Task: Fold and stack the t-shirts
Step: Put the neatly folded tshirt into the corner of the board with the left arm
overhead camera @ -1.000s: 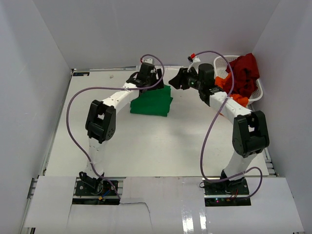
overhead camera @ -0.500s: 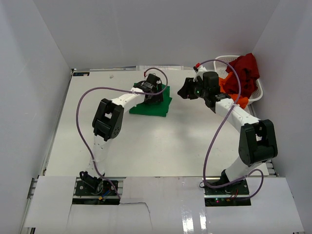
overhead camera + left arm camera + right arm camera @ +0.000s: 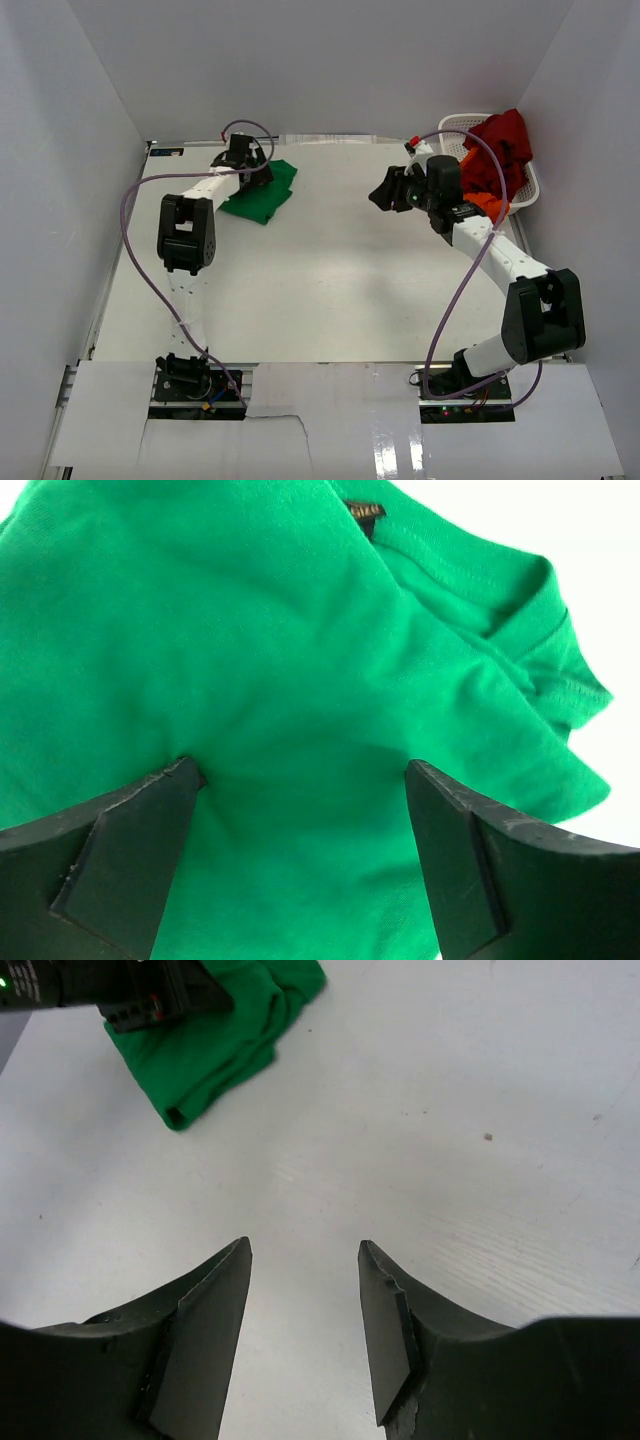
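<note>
Folded green t-shirt (image 3: 260, 193) lies at the upper left of the overhead view. The left gripper (image 3: 302, 775) is spread wide over it, pressing on the cloth. It should keep pressing and slide the shirt further left, to the table's back left corner. The right gripper (image 3: 305, 1250), partly spread and empty, hangs near the basket (image 3: 452, 128) holding the red t-shirt (image 3: 500, 145) and orange t-shirt (image 3: 490, 203)

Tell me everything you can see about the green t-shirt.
The green t-shirt is bright, soft knit cloth, folded into a compact, rumpled bundle lying flat on the table, far left. Its ribbed collar and a small dark neck label show in the left wrist view. The left tool is open and presses on it. Nothing else touches it.
</note>
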`<state>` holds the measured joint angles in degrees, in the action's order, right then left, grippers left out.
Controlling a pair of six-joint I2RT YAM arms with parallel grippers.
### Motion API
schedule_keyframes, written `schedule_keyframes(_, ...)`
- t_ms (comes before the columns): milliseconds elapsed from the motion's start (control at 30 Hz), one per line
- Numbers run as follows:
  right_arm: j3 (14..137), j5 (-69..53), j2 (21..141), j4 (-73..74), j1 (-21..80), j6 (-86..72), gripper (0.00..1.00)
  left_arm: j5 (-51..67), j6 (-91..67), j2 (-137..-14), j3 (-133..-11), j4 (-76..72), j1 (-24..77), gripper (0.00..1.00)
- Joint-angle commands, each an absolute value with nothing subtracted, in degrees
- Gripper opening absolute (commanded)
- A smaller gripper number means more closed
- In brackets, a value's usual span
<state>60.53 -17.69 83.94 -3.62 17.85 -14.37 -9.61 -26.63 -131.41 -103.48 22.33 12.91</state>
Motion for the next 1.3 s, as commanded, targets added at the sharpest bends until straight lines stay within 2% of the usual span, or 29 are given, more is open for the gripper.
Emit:
schedule_keyframes(0,58.8,-19.68,82.27,-6.5,17.49,-13.8,0.54,-11.69,-23.12,-132.98,-99.41,24.71,6.95,0.98)
schedule_keyframes(233,54.24,-23.02,80.78,-8.87,17.49,-14.5,0.53,-9.58,-19.86,-138.24,-106.86,23.55,-4.11,0.98)
schedule_keyframes(367,51.69,-24.79,79.54,-9.32,17.58,-15.29,0.53,-7.04,-19.34,-144.83,-118.18,23.47,-7.29,0.98)
schedule_keyframes(500,48.43,-25.49,76.74,-9.49,17.67,-15.38,0.53,-7.99,-22.4,-153.79,-138.36,26.98,-10.62,0.98)
schedule_keyframes(567,47.2,-25.23,75.24,-9.31,17.67,-15.29,0.53,-10.88,-23.99,-153.38,-140.27,27.6,-11.16,0.98)
schedule_keyframes(700,44.39,-24.78,72.51,-10.11,17.75,-14.85,0.53,-11.44,-25.31,-139.33,-125.48,18.74,-10.38,0.98)
schedule_keyframes(933,43.42,-25.75,73.39,-10.81,19.07,-15.21,0.53,-10.63,-20.93,-115.34,-111.64,10.91,-3.96,0.98)
schedule_keyframes(1067,42.63,-25.84,72.86,-10.2,19.77,-14.94,0.53,-18.45,-18.89,-103.12,-102.06,14.14,1.75,0.98)
schedule_keyframes(1267,41.14,-24.35,68.66,-8.09,20.39,-13.63,0.53,-17.15,-21.0,-85.01,-81.24,19.68,1.85,0.98)
